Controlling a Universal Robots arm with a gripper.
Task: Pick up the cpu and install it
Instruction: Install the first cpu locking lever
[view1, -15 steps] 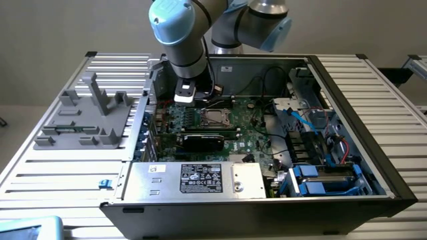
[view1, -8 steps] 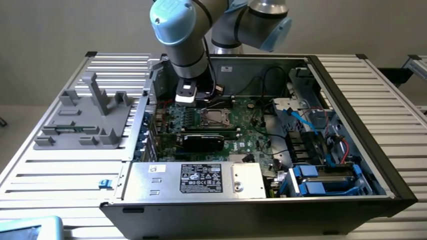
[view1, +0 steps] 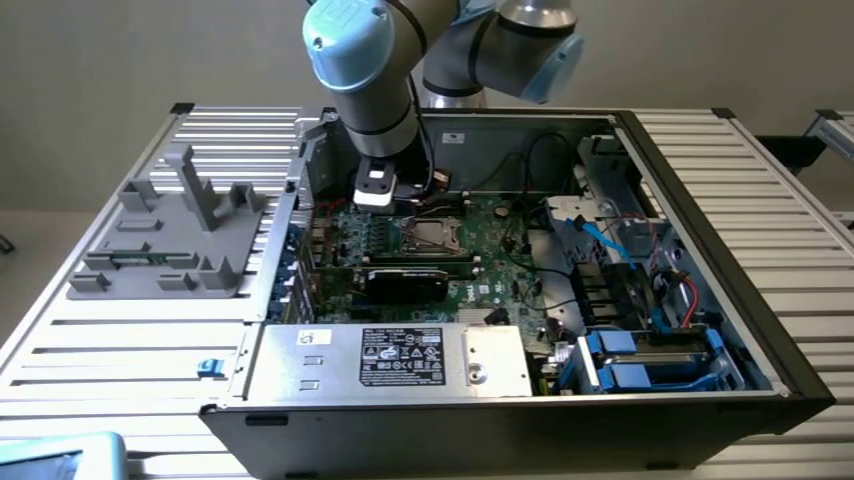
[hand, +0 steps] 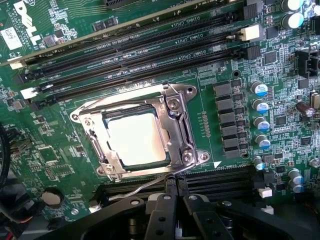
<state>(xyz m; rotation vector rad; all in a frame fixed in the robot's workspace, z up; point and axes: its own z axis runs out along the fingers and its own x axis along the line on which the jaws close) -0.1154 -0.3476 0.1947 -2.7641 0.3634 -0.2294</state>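
Note:
The cpu (hand: 136, 138), a flat square chip with a bright silver top, lies inside the metal-framed socket (hand: 177, 125) on the green motherboard. My gripper (hand: 176, 186) is shut, its two black fingers pressed together just off the socket's edge. The fingertips sit at the bent end of the thin wire socket lever (hand: 142, 186); I cannot tell if they pinch it. In the exterior view the gripper (view1: 400, 205) hangs low inside the open computer case, just beside the socket (view1: 429, 237).
Rows of black memory slots (hand: 150, 47) flank the socket, and capacitors (hand: 260, 107) stand nearby. The case wall (view1: 694, 210) and a power supply (view1: 400, 357) enclose the board. A grey fixture with upright posts (view1: 174, 230) stands on the slatted table at the exterior view's left.

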